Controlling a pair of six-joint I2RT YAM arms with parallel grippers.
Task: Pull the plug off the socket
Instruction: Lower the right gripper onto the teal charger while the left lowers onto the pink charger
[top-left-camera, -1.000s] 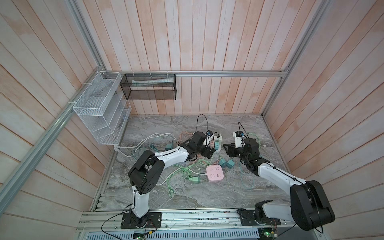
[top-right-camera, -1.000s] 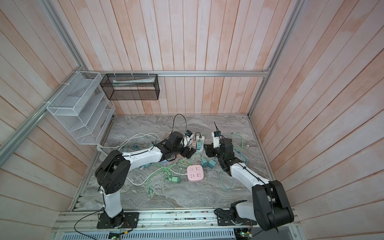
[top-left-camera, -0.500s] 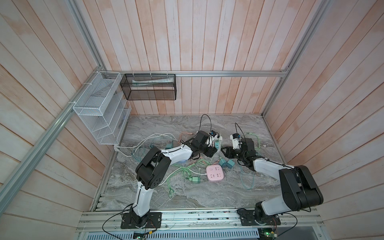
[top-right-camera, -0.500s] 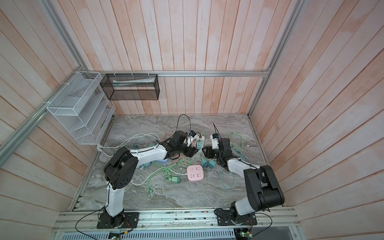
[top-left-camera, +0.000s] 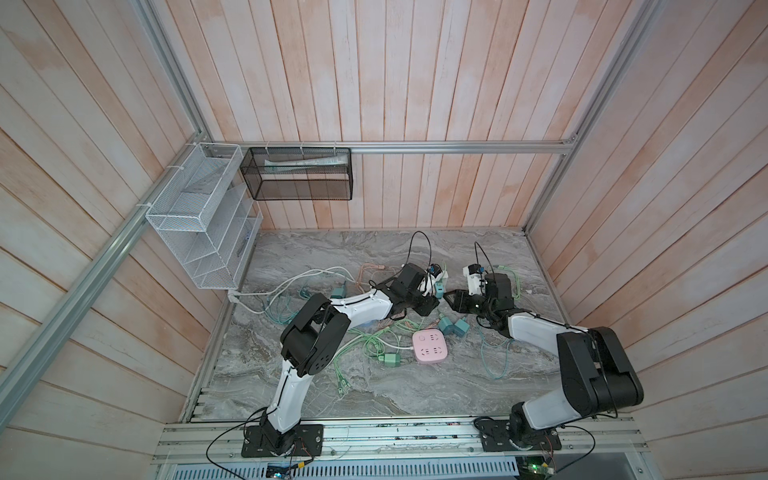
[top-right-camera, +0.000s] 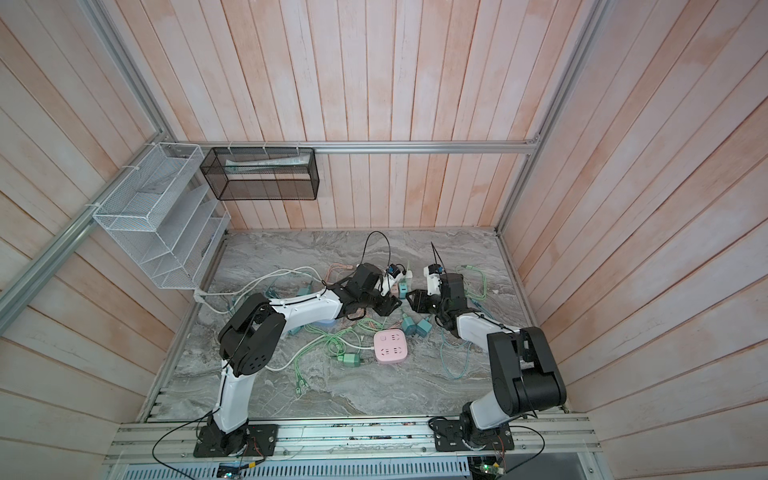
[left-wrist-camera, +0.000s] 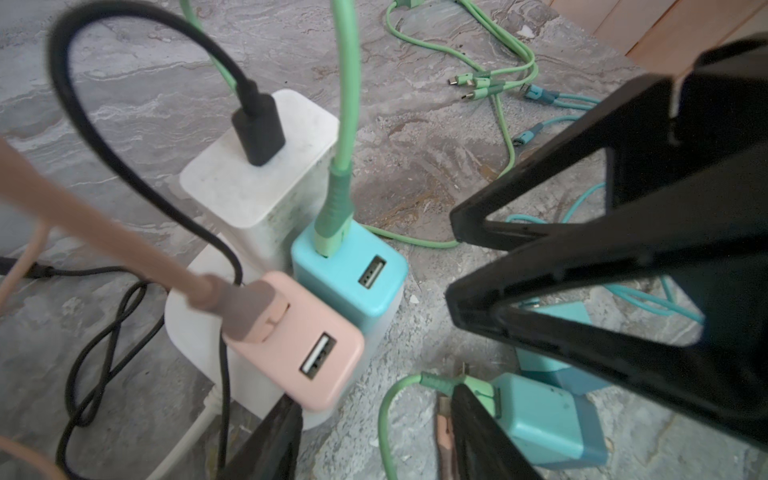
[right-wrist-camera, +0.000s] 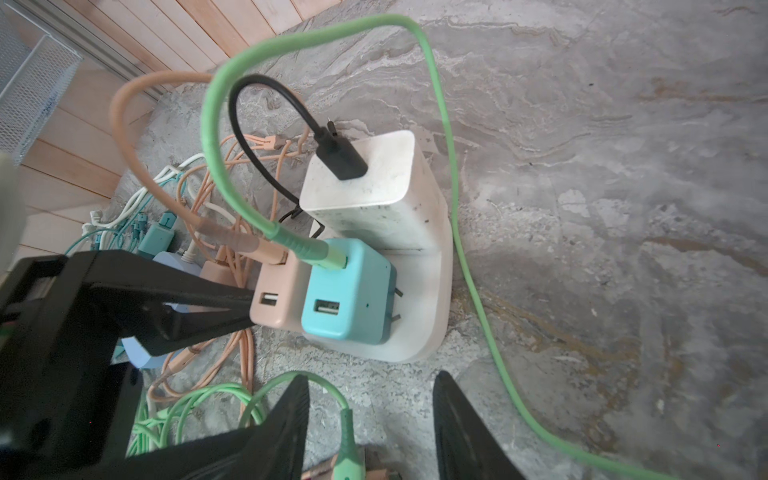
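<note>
1. The white power strip (right-wrist-camera: 419, 328) lies flat on the marble table (right-wrist-camera: 582, 208), at its far middle and between my two arms. As best I can read it, its long axis runs roughly near to far.
2. A white adapter (right-wrist-camera: 357, 174) stands at the strip's far end. A pink charger (right-wrist-camera: 276, 291) and a teal charger (right-wrist-camera: 349, 291) stand side by side at the near end, hard against each other, with the teal one on the right.
3. I take the teal charger as the plug to pull. Its prongs show between its body and the strip, so I judge it partly unseated.
4. My right gripper (right-wrist-camera: 370, 376) is partly open and holds nothing. The teal charger sits straight ahead of the gap, a little farther back than the tips, not yet between them.
5. My left gripper (left-wrist-camera: 376, 395) is also partly open, with nothing that I can see between its fingers. One fingertip sits at the pink charger's near corner, but I cannot tell whether it touches.
6. The move turns on the plug's axis. The teal charger stands upright with its prongs down, so the pull should go straight up off the strip.
7. The right arm is nearer to it and faces its free right side, since the pink charger blocks the left.
8. The green cable (right-wrist-camera: 216, 124) arches out of the teal charger's top, so I would watch it while closing in.
</note>
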